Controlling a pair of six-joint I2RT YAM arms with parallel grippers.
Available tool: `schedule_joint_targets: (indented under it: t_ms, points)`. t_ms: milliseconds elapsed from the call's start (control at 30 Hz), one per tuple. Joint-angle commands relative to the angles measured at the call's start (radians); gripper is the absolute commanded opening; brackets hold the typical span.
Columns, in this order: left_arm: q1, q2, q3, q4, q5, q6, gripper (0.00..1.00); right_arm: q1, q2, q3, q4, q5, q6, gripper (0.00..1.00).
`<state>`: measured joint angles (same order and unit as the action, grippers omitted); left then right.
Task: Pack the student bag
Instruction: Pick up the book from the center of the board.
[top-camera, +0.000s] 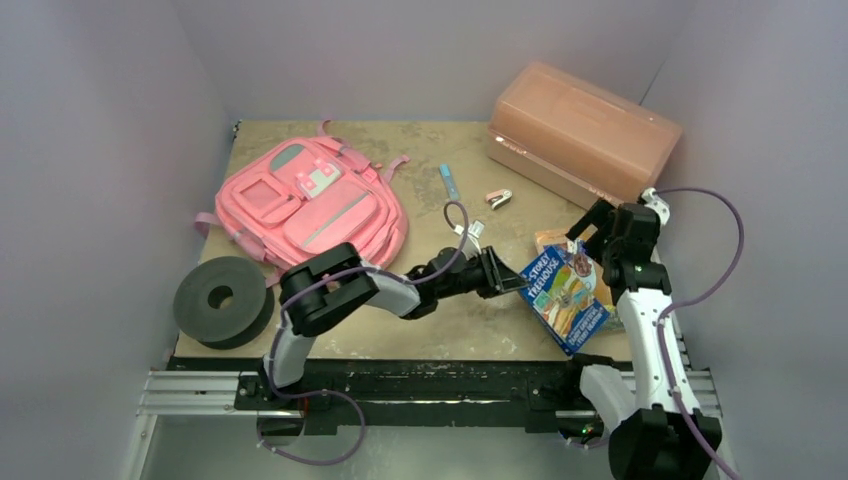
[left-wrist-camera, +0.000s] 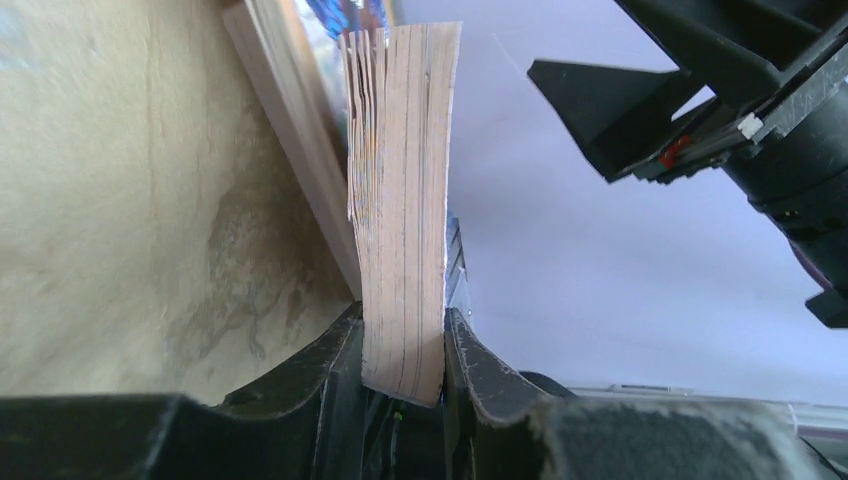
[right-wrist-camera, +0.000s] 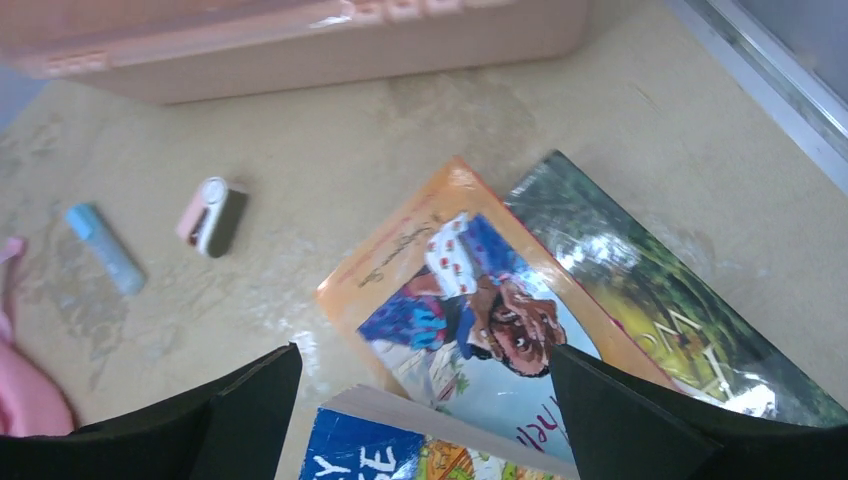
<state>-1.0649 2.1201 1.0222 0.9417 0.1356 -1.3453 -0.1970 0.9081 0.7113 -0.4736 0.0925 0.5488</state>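
Observation:
The pink student bag (top-camera: 305, 198) lies flat at the back left of the table, its front pockets facing up. My left gripper (top-camera: 508, 277) is shut on the edge of a blue-covered paperback book (top-camera: 567, 297) and holds it tilted above the table at the right. In the left wrist view the book's page block (left-wrist-camera: 402, 230) sits between my two fingers. My right gripper (top-camera: 592, 222) is open and empty, hovering just behind the held book. Under it lie an orange-covered book (right-wrist-camera: 470, 290) and a green-covered book (right-wrist-camera: 660, 290).
A rigid translucent orange-pink box (top-camera: 582, 130) stands at the back right. A blue glue stick (top-camera: 450, 181) and a small pink-and-white item (top-camera: 498, 198) lie on the table between bag and box. A grey foam roll (top-camera: 222, 298) sits at the front left edge.

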Motion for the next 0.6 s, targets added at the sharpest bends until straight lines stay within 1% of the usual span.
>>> schedule_joint_targets:
  t_ms: [0, 33, 67, 133, 167, 200, 233, 267, 300, 333, 367, 433, 500, 567]
  points:
    - [0.121, -0.278, -0.099, 0.046, 0.066, 0.117, 0.00, 0.161, -0.009, 0.151, 0.007, 0.164, -0.046, 0.99]
    - [0.151, -0.321, -0.107, 0.021, 0.113, 0.123, 0.00, 0.184, 0.005, 0.186, 0.004, 0.163, -0.054, 0.99]
    - [0.183, -0.368, -0.110, -0.020, 0.156, 0.127, 0.00, 0.237, 0.023, 0.223, 0.002, 0.164, -0.060, 0.99]
    - [0.235, -0.485, -0.126, -0.108, 0.213, 0.177, 0.00, 0.318, 0.069, 0.294, 0.002, 0.164, -0.082, 0.99]
    - [0.261, -0.555, -0.133, -0.176, 0.219, 0.226, 0.00, 0.357, 0.106, 0.333, -0.009, 0.167, -0.088, 0.99]
    - [0.286, -0.627, -0.128, -0.285, 0.219, 0.296, 0.00, 0.398, 0.143, 0.384, -0.024, 0.167, -0.092, 0.99]
    - [0.314, -0.705, -0.108, -0.421, 0.211, 0.400, 0.00, 0.424, 0.180, 0.424, -0.038, 0.154, -0.091, 0.99]
    - [0.341, -0.797, -0.075, -0.597, 0.173, 0.562, 0.00, 0.434, 0.217, 0.462, -0.055, 0.100, -0.087, 0.99]
    - [0.351, -0.839, -0.032, -0.768, 0.104, 0.642, 0.00, 0.436, 0.249, 0.507, -0.076, 0.063, -0.087, 0.99]
    - [0.363, -0.887, 0.014, -0.942, 0.021, 0.762, 0.00, 0.436, 0.282, 0.545, -0.093, -0.004, -0.087, 0.99]
    - [0.382, -0.930, 0.050, -1.071, -0.056, 0.895, 0.00, 0.435, 0.308, 0.578, -0.094, -0.043, -0.078, 0.99]
    - [0.432, -1.000, 0.114, -1.241, -0.155, 1.050, 0.00, 0.430, 0.352, 0.614, -0.060, -0.154, -0.037, 0.99]
    - [0.474, -1.042, 0.167, -1.361, -0.216, 1.187, 0.00, 0.427, 0.385, 0.640, -0.029, -0.207, 0.009, 0.99]
    - [0.482, -1.072, 0.206, -1.409, -0.320, 1.352, 0.00, 0.428, 0.416, 0.625, 0.061, -0.319, 0.062, 0.99]
